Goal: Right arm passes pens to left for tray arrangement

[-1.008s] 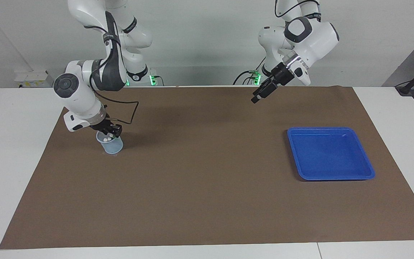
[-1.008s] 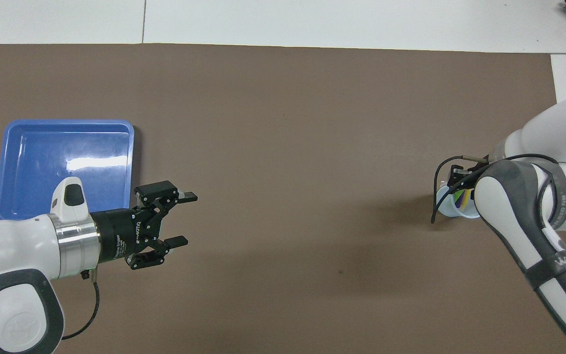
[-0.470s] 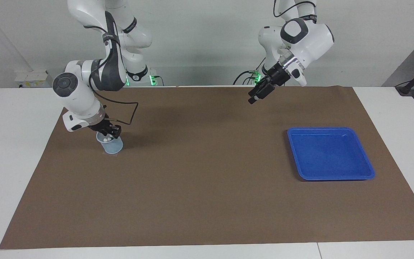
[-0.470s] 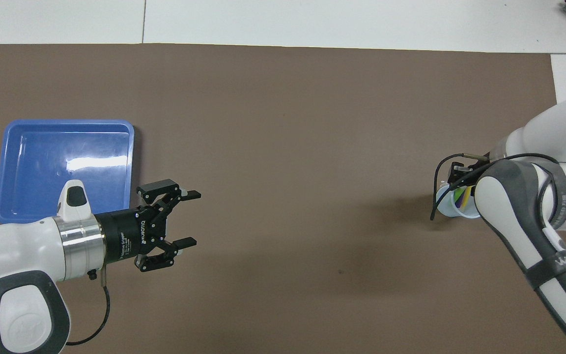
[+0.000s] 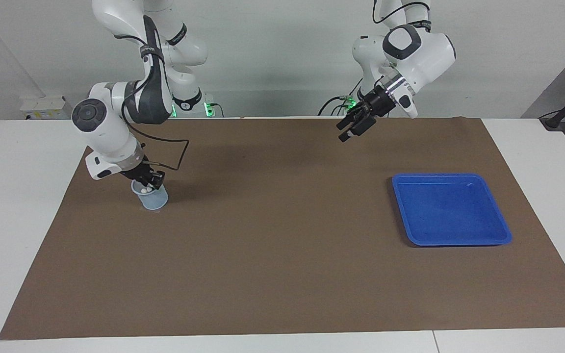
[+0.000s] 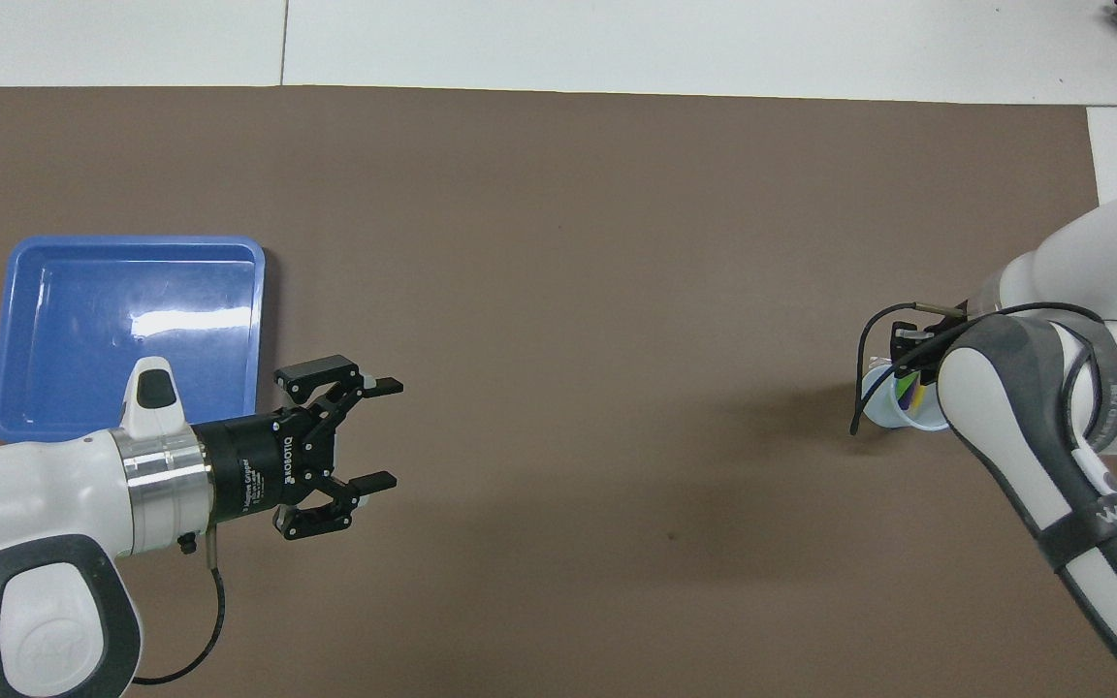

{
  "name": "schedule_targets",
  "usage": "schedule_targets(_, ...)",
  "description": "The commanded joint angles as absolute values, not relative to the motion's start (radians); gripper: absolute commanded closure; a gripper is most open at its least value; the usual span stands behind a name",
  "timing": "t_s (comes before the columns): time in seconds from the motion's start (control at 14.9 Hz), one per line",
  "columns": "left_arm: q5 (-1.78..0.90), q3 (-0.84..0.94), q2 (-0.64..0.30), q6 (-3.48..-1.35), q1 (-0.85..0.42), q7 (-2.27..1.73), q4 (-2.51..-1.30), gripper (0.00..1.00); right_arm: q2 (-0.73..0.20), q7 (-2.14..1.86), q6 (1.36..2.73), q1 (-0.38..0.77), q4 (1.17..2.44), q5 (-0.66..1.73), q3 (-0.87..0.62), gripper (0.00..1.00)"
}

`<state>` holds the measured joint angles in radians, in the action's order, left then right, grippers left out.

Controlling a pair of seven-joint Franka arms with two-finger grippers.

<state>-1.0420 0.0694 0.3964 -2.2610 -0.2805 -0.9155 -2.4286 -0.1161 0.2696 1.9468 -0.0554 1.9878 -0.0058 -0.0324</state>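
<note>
The right claw [image 5: 149, 183] is lowered into the mouth of a pale blue cup [image 5: 151, 197] that stands on the brown mat [image 5: 272, 255] toward the right arm's end of the bench [image 5: 17, 206]. The pens [image 6: 910, 392] are seen standing in that cup, their pale ends up. Whether the right claw is closed on a pen cannot be told. The left claw [image 6: 374, 432] is held in the air over the mat, its fingers spread wide and nothing between them. The blue tray [image 5: 500, 230] is set on the mat toward the left arm's end, well apart from the cup.
</note>
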Motion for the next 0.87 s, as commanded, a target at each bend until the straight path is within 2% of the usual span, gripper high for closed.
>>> schedule_targets(0.0, -1.055, 0.058, 0.416, -2.205, -0.290, -0.898, -2.418, 0.02, -0.104, 0.262, 1.944, -0.072, 1.999, -0.002, -0.040, 0.93)
schedule_targets(0.07, -1.055, 0.058, 0.416, -2.200, -0.290, -0.844, -2.418, 0.02, -0.104, 0.258, 1.933, -0.071, 1.997, -0.003, -0.040, 1.00)
schedule_targets(0.4, -1.055, 0.058, 0.419, -2.175, -0.290, -0.691, -2.422, 0.00, -0.088, 0.170, 1.789, -0.072, 1.919, -0.009, -0.040, 1.00)
schedule_targets(0.81, -1.057, 0.057, 0.417, -2.194, -0.273, -0.824, -2.421, 0.00, -0.018, 0.055, 1.614, -0.067, 1.786, -0.009, -0.048, 1.00)
